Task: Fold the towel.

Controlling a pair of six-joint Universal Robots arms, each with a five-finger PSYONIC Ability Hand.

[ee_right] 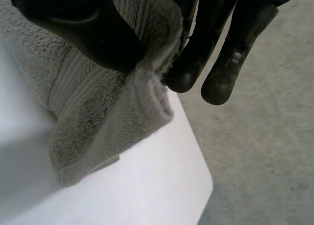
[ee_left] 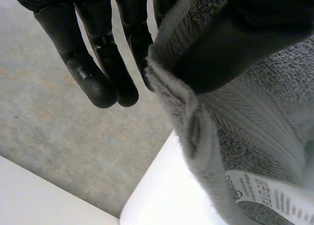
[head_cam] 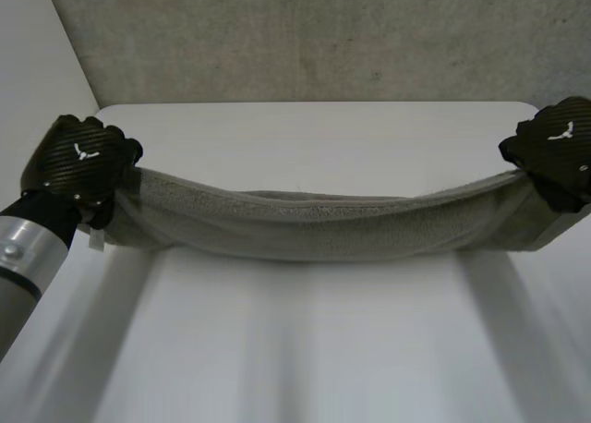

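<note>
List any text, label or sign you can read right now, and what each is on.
White sewn-in label at the towel edge, by the left robot hand: lines of dark print, too small and blurred to read.
White winged emblem on the back of the left robot hand and of the right robot hand: a sign, no letters.
No other text.

I sit at a white table (head_cam: 314, 349) with rounded far corners. Past its far edge rises a grey, mottled wall (head_cam: 305, 35). On my left a plain white panel (head_cam: 32, 54) meets that wall along a slanting line. The light is soft and even.
</note>
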